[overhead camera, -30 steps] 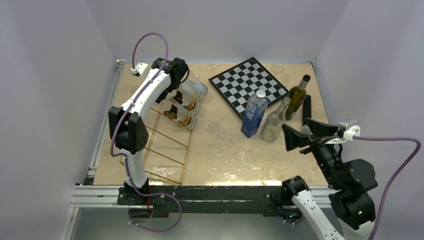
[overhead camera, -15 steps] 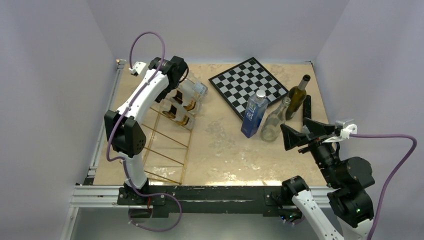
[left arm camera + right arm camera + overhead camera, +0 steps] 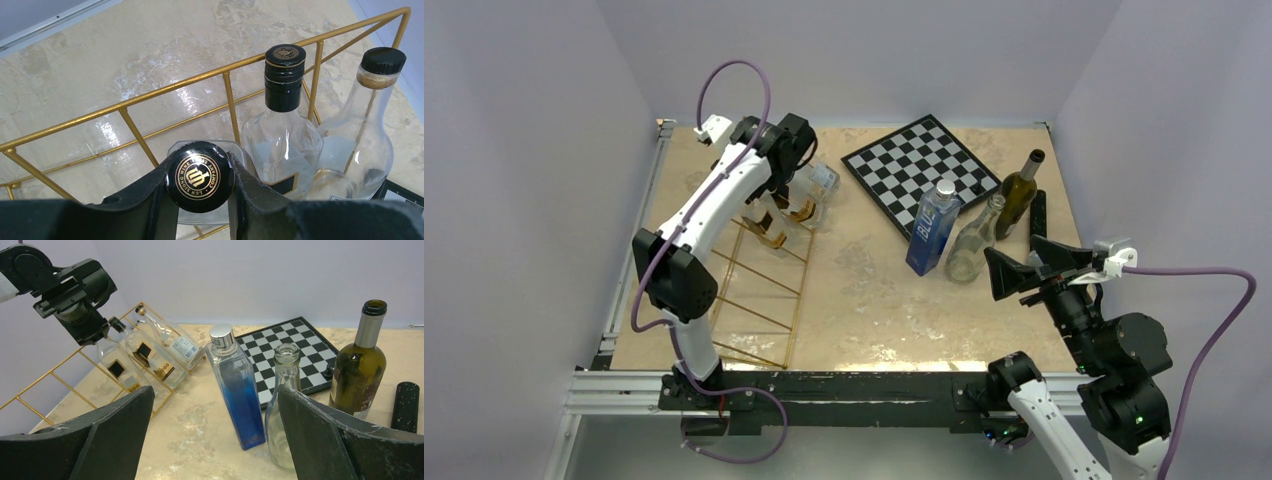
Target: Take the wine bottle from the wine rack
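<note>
Over the wine rack (image 3: pixel 223 75), outstretched left fingers (image 3: pixel 247 196) pinch the wine bottle (image 3: pixel 200 176).

Pale lilac walls (image 3: pixel 864 50) rise beyond the left gripper (image 3: pixel 200 185); a marbled beige table (image 3: pixel 874 300) spreads beneath it, glossy with overhead glare; an aluminium rail (image 3: pixel 624 390) runs behind it.

Left hand (image 3: pixel 789 163) at a wine bottle (image 3: pixel 770 232), far end of gold wine rack (image 3: pixel 800 296)
</note>
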Controlling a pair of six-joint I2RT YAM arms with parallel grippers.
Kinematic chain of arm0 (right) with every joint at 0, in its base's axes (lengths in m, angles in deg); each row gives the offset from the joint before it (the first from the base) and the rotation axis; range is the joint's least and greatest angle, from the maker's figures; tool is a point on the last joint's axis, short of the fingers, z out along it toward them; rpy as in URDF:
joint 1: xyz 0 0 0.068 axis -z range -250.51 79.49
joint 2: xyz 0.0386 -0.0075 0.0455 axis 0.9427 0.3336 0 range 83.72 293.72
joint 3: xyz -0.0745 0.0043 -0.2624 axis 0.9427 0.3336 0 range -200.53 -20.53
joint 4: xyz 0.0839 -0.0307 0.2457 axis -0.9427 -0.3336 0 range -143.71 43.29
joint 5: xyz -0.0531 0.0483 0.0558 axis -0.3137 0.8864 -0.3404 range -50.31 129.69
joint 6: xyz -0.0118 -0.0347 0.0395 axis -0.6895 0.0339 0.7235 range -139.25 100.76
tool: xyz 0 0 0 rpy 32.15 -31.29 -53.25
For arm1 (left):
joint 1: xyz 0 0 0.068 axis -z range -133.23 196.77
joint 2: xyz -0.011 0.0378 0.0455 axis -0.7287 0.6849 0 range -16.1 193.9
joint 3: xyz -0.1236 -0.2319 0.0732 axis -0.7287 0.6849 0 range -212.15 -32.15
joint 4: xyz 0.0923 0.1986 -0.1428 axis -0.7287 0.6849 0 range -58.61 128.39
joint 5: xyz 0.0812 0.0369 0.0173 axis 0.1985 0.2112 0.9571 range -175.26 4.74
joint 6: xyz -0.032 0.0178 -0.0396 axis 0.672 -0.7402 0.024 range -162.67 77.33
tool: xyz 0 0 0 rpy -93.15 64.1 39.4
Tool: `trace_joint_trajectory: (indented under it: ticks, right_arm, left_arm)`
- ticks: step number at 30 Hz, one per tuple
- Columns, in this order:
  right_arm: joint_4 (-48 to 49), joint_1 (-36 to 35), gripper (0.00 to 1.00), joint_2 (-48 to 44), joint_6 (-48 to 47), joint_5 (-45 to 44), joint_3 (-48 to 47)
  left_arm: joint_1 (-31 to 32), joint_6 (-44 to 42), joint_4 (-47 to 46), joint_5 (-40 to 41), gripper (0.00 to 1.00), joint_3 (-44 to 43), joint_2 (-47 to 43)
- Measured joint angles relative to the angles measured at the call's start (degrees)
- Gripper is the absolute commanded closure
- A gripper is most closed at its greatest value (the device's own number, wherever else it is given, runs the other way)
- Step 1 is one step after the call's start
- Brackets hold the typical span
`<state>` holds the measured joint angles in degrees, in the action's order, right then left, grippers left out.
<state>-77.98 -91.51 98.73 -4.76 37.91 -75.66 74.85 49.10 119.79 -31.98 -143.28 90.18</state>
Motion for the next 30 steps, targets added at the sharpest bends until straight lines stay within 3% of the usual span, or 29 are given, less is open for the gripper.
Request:
trace_joint_trajectory:
  ticks: [23, 30]
  right_arm:
    - [0.02, 0.00, 0.01, 0.63, 0.07, 0.33, -0.02]
    - [0.02, 0.00, 0.01, 0.72, 0.11, 0.83, -0.02]
  left_arm:
    - [5.75, -7.96, 0.83, 5.57, 1.00, -4.90, -4.48]
    - [7.26, -17.16, -4.02, 5.51, 1.00, -4.92, -8.76]
